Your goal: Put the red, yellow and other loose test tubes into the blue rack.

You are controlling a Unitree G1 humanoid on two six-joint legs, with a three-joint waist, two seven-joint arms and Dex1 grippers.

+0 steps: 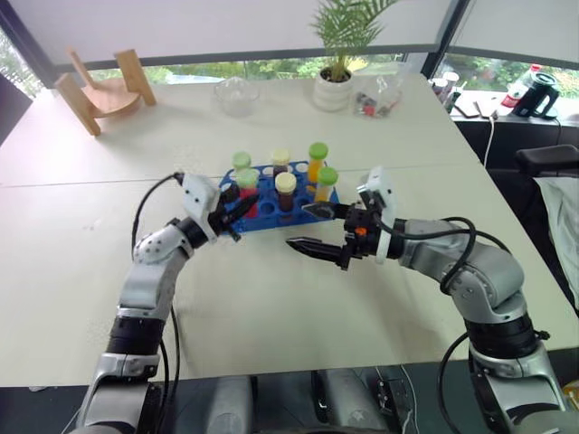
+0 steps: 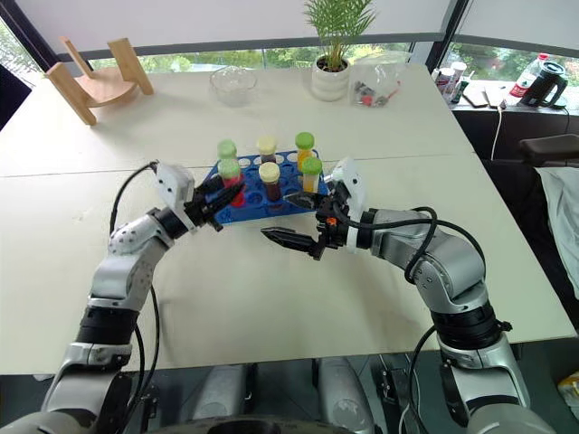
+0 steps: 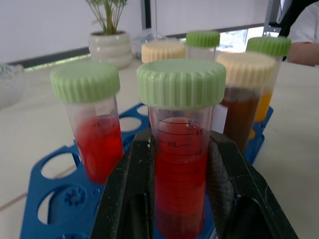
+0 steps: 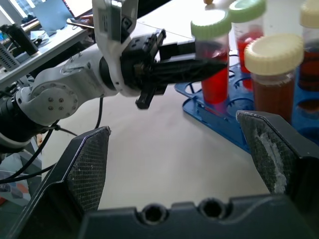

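My left gripper (image 1: 241, 207) is shut on a red test tube (image 3: 180, 164) with a green cap, held upright at the near left corner of the blue rack (image 1: 303, 195). In the right wrist view the tube's lower end (image 4: 215, 79) reaches down into a rack hole. Several capped tubes stand in the rack: another red one (image 3: 97, 144), brown ones with cream caps (image 1: 286, 188) and orange ones with green caps (image 1: 317, 158). My right gripper (image 1: 309, 228) hangs open and empty just in front of the rack, pointing left, its fingers (image 4: 271, 149) wide apart.
At the back of the white table (image 1: 271, 307) stand a wooden stand (image 1: 99, 90), a glass bowl (image 1: 237, 95), a potted plant (image 1: 335, 81) and a clear bag of small items (image 1: 378, 98). A black kettle (image 1: 540, 93) stands on a side surface at the right.
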